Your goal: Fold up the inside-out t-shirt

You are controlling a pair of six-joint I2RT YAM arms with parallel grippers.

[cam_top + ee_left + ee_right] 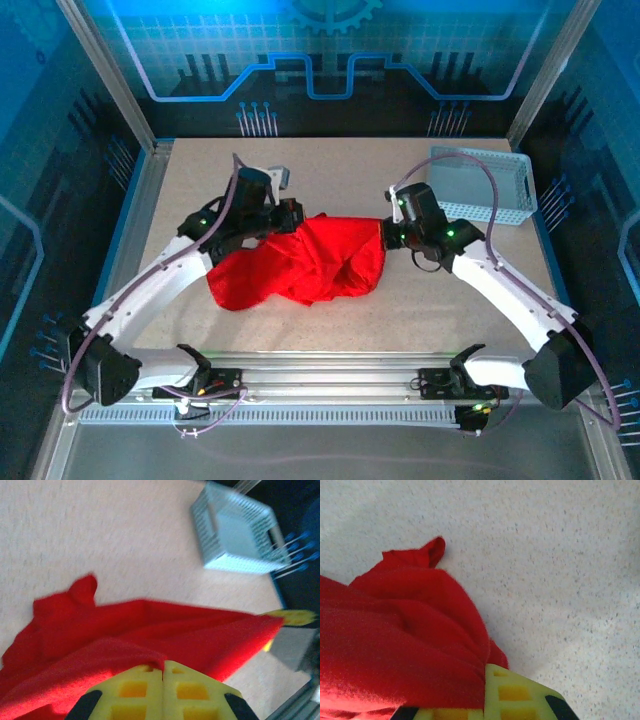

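Observation:
The red t-shirt hangs bunched between both arms over the middle of the table, its lower folds resting on the surface. At its left upper corner my left gripper is shut on the cloth; in the left wrist view the yellow fingers meet with red t-shirt pinched at their tips. On the right, my right gripper is shut on the other corner. The right wrist view has the t-shirt draped over one finger and trailing down to the table.
A light blue mesh basket stands at the back right, close behind the right arm, and also shows in the left wrist view as the basket. A small grey bracket sits on the left gripper. Metal frame rails bound the speckled tabletop.

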